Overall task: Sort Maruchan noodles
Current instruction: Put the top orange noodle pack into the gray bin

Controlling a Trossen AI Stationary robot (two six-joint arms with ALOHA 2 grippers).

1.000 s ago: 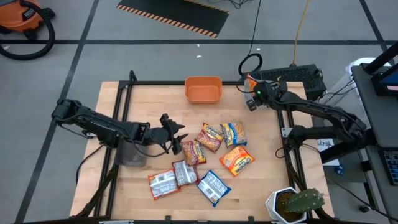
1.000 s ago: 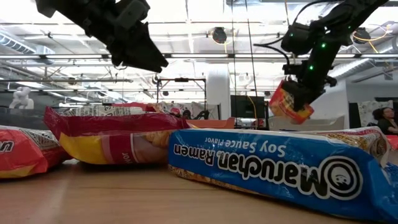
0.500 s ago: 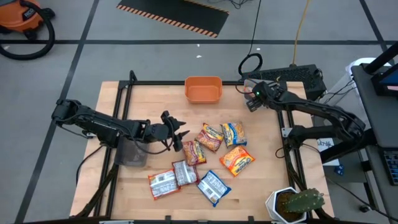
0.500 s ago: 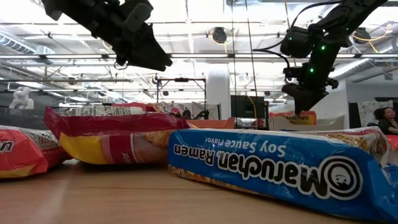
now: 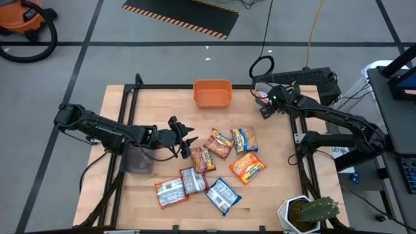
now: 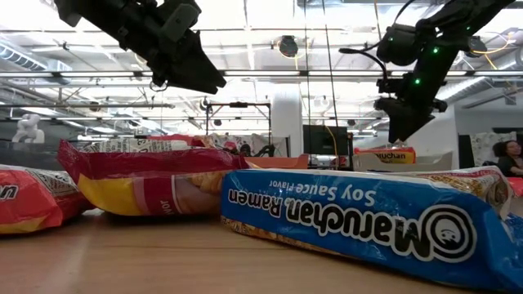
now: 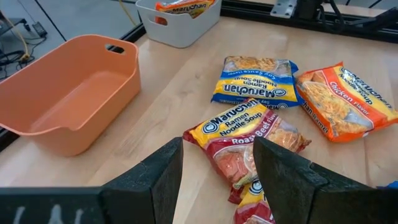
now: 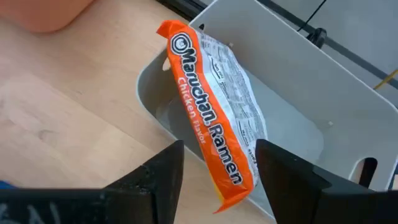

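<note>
Fingers of my right gripper [image 8: 214, 171] stood apart, holding nothing | orange Chicken packet [image 8: 211, 140] lay just beyond them, propped on the grey bin's [image 8: 311, 93] rim | my left gripper [image 7: 214, 165] hung open, empty, above the Roast Beef packet [image 7: 245, 140] | other packets [image 5: 208, 170] lay mid-table.

Overhead, table-level and two wrist cameras share the packet-strewn table [image 5: 156, 97].
</note>
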